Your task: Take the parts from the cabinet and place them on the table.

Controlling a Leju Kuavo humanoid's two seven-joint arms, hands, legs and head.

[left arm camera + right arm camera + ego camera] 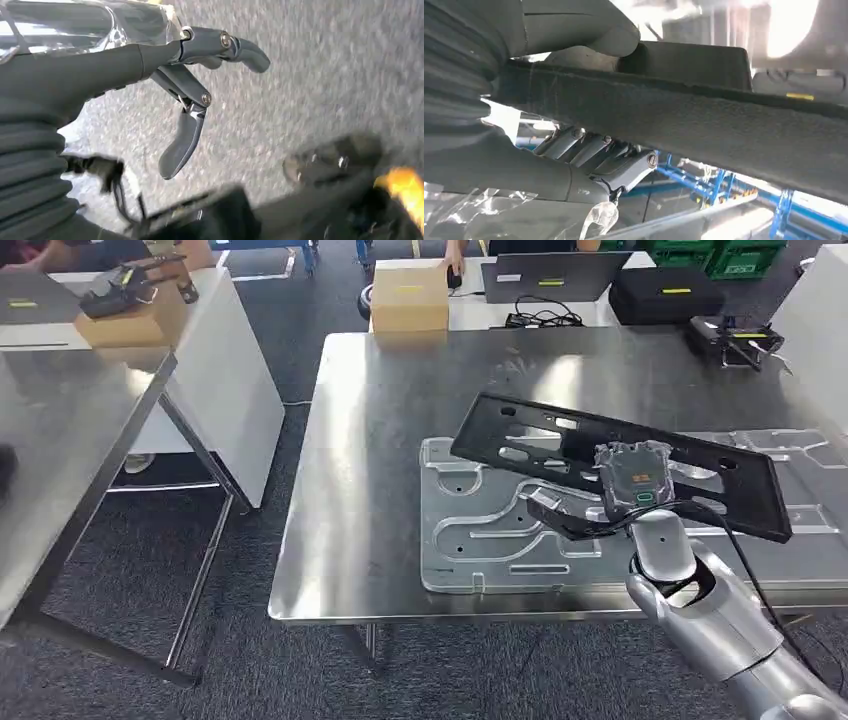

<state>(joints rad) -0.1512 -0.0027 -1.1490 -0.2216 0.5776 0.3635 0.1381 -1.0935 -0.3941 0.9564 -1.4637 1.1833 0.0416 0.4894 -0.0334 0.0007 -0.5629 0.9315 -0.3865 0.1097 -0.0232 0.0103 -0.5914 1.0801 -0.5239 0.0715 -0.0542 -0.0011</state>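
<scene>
Over the steel table (380, 440), the right hand (600, 502) grips the black panel (540, 435); the left hand (195, 85) hangs slack, empty.

Bright overhead glare on the steel table (380, 440), left wrist view motion-blurred, right wrist backlit

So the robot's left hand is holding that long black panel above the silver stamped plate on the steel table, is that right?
Not quite: the right hand grips the long black panel, as the head view shows. The left hand hangs open over the floor in the left wrist view. The rest holds: the panel is above the silver stamped plate on the steel table.
</scene>
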